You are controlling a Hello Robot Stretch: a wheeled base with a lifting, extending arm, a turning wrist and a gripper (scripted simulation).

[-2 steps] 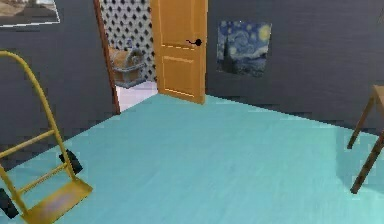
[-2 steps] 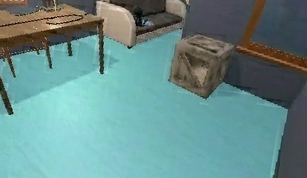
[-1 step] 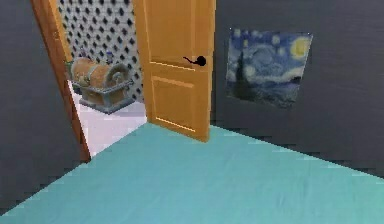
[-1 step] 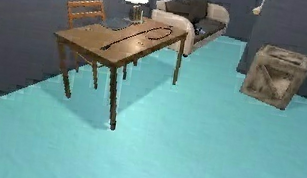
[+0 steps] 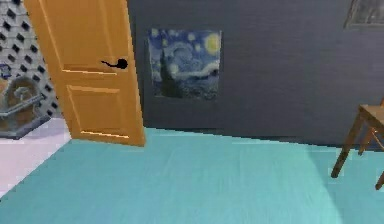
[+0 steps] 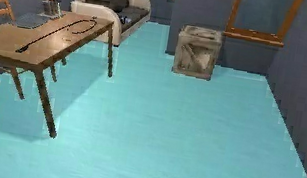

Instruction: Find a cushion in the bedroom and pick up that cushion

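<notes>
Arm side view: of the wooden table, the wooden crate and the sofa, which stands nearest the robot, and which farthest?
1. Wooden table, view's left, nearest.
2. Wooden crate, upper middle, farther out.
3. Sofa, upper left, farthest.

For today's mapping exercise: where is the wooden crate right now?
Arm side view, upper middle: the wooden crate stands on the floor, right of the sofa.

Ahead we have bare teal floor [image 5: 200, 180] up to the blue wall [image 5: 280, 80], an orange door [image 5: 88, 70] at the forward view's left and a wooden chair [image 5: 366, 120] at its right edge. On the arm side the floor's middle lies free; a wooden table [image 6: 12, 44] crowds its left edge, a crate [image 6: 198, 51] and sofa [image 6: 113, 10] its far edge.
</notes>
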